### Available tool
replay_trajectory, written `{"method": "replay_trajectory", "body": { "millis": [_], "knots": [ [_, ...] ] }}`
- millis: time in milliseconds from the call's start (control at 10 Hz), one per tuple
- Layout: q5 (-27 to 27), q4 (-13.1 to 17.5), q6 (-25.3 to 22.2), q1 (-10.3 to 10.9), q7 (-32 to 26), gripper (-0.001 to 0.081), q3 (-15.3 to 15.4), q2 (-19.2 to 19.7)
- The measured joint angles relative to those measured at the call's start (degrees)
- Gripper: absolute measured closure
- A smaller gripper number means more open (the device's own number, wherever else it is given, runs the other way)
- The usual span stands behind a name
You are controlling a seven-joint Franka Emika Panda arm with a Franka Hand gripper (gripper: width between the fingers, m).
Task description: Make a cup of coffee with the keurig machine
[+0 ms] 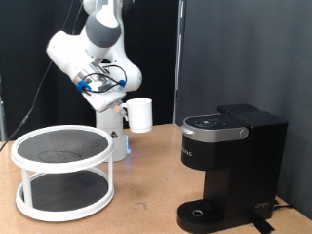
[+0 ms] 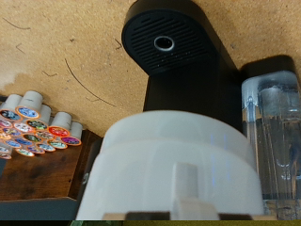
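Observation:
My gripper [image 1: 125,107] is shut on the cup [image 1: 140,114], a small white mug, and holds it in the air near the exterior view's upper middle. The cup is to the left of and higher than the keurig machine [image 1: 230,166], which is black, has its lid down and stands at the exterior view's right. Its round drip base [image 1: 203,213] has nothing on it. In the wrist view the cup [image 2: 179,169] fills the foreground, and the machine's drip base and clear water tank [image 2: 273,122] lie beyond it.
A white two-tier round rack [image 1: 63,171] stands at the exterior view's left on the wooden table [image 1: 146,210]. A wooden box of several coffee pods [image 2: 33,127] shows in the wrist view beside the machine. A black curtain hangs behind.

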Motion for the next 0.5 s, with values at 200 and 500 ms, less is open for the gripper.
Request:
{"method": "replay_trajectory", "body": {
  "millis": [200,500],
  "knots": [
    [0.93,0.58,1.24,0.62,-0.06,0.0803,1.02,1.44],
    [-0.45,1.43,1.03,0.45,1.26,0.0803,1.97,3.08]
  ]
}}
